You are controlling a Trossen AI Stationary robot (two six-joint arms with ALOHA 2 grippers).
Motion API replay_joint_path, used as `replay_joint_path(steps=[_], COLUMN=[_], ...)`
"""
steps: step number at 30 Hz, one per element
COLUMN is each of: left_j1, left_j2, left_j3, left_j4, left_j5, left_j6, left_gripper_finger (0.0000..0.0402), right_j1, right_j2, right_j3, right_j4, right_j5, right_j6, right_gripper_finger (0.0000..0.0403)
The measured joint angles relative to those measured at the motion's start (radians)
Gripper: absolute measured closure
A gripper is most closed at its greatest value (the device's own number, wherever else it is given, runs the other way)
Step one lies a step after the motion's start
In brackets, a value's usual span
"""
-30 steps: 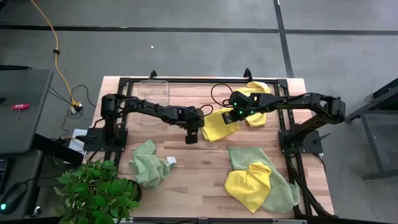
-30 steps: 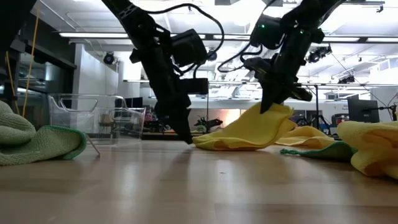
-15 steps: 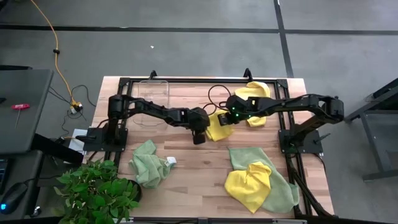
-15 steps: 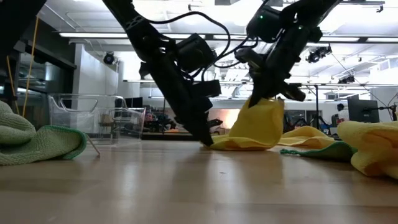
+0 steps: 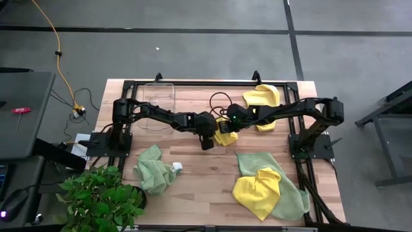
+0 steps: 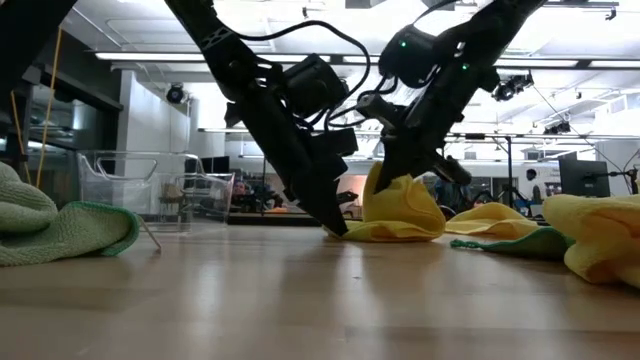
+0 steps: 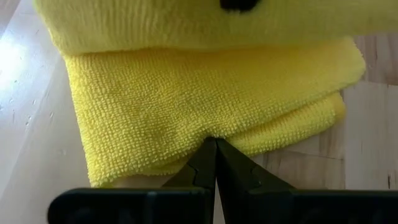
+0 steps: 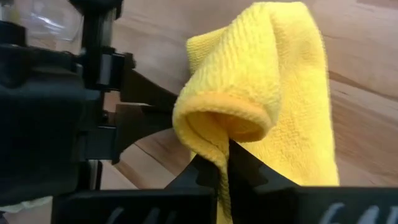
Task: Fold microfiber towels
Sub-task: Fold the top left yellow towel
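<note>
A yellow microfiber towel (image 5: 224, 135) lies mid-table between my two grippers, part flat on the wood and part raised in a hump (image 6: 400, 205). My left gripper (image 5: 207, 140) is shut at its left edge, down at the table. My right gripper (image 5: 230, 124) is shut on the raised part, just right of the left one. Another yellow towel (image 5: 261, 96) lies at the far right. A green towel (image 5: 154, 169) lies crumpled at the near left. A yellow towel (image 5: 257, 187) rests on a green one (image 5: 290, 196) at the near right. My left gripper has its shut fingertips on the flat towel's edge (image 7: 214, 134), where the cloth puckers; they slant down from the table's left. That edge lies on the wood (image 6: 345, 232). How many layers are between the tips cannot be told. My right gripper pinches a rolled-over fold of the towel (image 8: 217, 134) between its two fingers, slanting down from the table's right. The fold stands raised above the table, and the cloth hangs slack from it down to the part lying on the wood (image 6: 420, 228).
A clear plastic bin (image 5: 159, 96) stands at the far left. A leafy plant (image 5: 100, 200) sits off the near left corner. A black frame (image 5: 212, 84) runs round the table. Bare wood (image 5: 206, 180) shows in the near middle.
My right gripper has gone toward the table's left and down, carrying its part of the yellow towel over the rest, so the towel is now folded narrower and humped. My left gripper shifted a little right and down early on, then kept still at the towel's edge.
</note>
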Motion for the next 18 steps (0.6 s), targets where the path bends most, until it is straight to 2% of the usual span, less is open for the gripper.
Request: replay_joint_path(steps=[3,6,15,18], left_j1=[0.0,0.0,0.016,0.034], left_j2=[0.0,-0.001,-0.061,-0.089], left_j3=[0.0,0.0,-0.006,-0.005], left_j4=[0.0,-0.002,-0.113,-0.15], left_j5=[0.002,0.003,0.003,-0.001], left_j6=[0.002,0.003,0.074,0.09], left_gripper_finger=[0.0401,0.0401,0.0402,0.0402], right_j1=[0.0,0.0,-0.02,-0.039], right_j2=[0.009,0.01,0.005,-0.001], right_j3=[0.0,0.0,-0.002,-0.002], right_j4=[0.016,0.044,0.168,0.176], right_j5=[-0.007,-0.012,-0.09,-0.119], right_j6=[-0.01,-0.011,-0.066,-0.099], right_gripper_finger=[0.04,0.0378,0.0229,0.0195])
